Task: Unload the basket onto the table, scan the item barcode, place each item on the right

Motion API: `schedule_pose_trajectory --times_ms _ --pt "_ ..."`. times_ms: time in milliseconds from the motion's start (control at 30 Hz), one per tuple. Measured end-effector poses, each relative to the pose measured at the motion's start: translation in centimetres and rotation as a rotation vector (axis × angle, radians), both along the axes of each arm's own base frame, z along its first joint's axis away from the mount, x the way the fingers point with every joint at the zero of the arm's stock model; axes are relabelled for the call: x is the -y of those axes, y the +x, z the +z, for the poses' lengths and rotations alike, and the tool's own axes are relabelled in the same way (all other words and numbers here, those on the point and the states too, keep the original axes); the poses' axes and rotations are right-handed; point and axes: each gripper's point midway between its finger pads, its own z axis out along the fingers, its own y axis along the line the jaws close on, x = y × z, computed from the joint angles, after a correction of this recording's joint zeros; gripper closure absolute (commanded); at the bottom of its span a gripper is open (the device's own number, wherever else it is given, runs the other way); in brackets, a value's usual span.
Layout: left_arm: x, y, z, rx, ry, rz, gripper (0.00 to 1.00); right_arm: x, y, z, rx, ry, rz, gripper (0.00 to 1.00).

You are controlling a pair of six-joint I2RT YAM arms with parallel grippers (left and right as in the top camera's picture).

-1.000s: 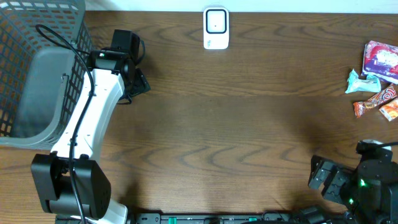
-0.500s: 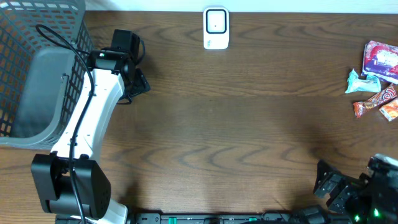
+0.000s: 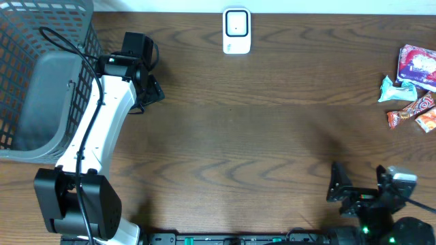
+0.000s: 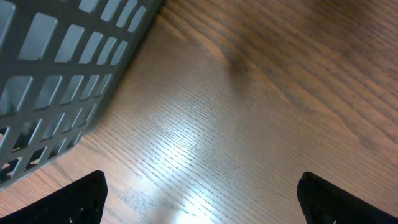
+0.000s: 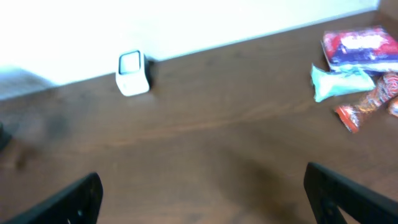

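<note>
1. The snack packets lie clustered at the right edge of the overhead view, on the bench, well apart from the scanner at top centre.
2. We judge them light, soft, crinkly and slick, best pinched across a flat body.
3. The left gripper and the right gripper both stand spread and empty.
4. The barcodes are too small to find, and the frame edge cuts off the outermost packets.
</note>
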Motion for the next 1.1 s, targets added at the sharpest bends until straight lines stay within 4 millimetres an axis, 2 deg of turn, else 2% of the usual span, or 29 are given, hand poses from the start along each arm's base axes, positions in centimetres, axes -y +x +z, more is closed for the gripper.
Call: schedule_pose_trajectory --times_ms 367,567,1100 --pt "0.0 0.0 0.0 0.0 0.0 0.0 0.02 -0.8 4.1 -3.1 0.136 -0.015 0.035 0.01" --pt "0.0 0.0 0.0 0.0 0.0 0.0 0.02 -1.0 5.5 -4.5 0.189 -0.01 0.035 0.01" --pt "0.0 0.0 0.0 0.0 0.0 0.0 0.02 -1.1 7.2 -6.3 0.251 -0.006 0.033 0.01"
